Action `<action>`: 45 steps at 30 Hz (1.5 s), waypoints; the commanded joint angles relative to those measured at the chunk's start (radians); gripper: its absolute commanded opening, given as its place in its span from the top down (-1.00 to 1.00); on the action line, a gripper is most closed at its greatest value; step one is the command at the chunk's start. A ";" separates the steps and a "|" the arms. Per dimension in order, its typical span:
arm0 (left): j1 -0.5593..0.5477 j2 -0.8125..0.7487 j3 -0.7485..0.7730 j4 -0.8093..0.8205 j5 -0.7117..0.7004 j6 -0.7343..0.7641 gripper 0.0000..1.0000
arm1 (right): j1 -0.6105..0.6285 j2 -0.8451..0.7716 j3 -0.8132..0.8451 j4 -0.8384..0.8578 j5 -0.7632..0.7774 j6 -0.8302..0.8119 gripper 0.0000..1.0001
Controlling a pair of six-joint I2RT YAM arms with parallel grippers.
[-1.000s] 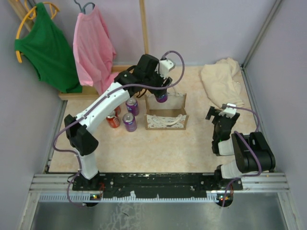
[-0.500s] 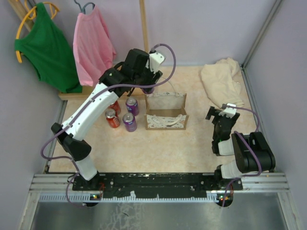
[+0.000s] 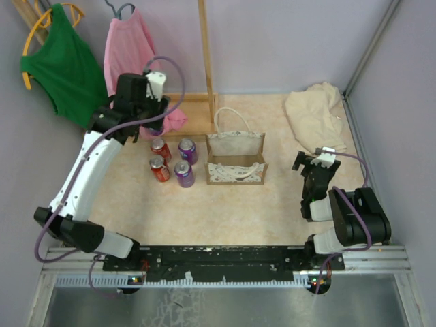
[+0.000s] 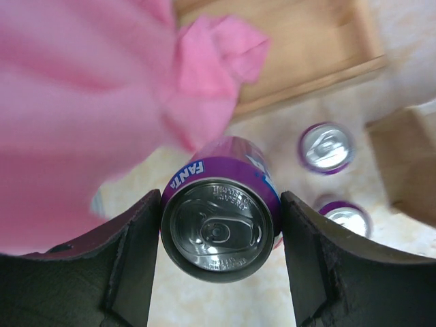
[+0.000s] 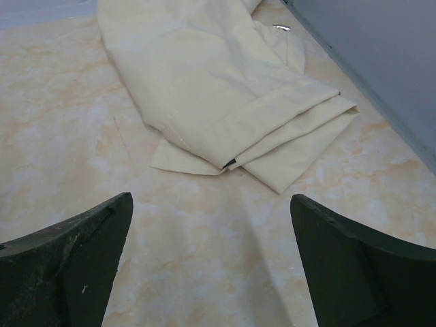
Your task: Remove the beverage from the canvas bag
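The left claw (image 3: 152, 127) clamps a Fanta can (image 4: 221, 228) by its sides, in the air against the pink shirt (image 4: 82, 102), well left of the bag (image 3: 236, 158) standing on the counter (image 3: 225, 211). Four other cans (image 3: 183, 173) stand just left of the bag. The right claw (image 5: 211, 262) hangs spread wide, empty, near the cream cloth (image 5: 218, 95).

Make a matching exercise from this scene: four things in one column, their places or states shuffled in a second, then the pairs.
Things:
1. purple Fanta drink can
2. small beige canvas bag with white rope handles
3. folded cream cloth
4. green shirt

Places or states:
A. lying at the far right corner of the table
B. hanging at the far left
C. clamped between the left arm's fingers
D. standing mid-table, right of the loose cans

Pairs: 1-C, 2-D, 3-A, 4-B
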 commanded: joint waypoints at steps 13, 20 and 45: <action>0.334 -0.187 -0.511 0.330 0.133 -0.126 1.00 | 0.009 0.002 0.014 0.042 0.017 -0.011 -0.98; 0.383 -0.175 -0.637 0.424 0.150 -0.155 1.00 | 0.009 0.002 0.014 0.042 0.017 -0.011 -0.98; 0.330 0.011 -0.717 0.450 0.313 -0.223 1.00 | 0.009 0.002 0.014 0.042 0.017 -0.012 -0.98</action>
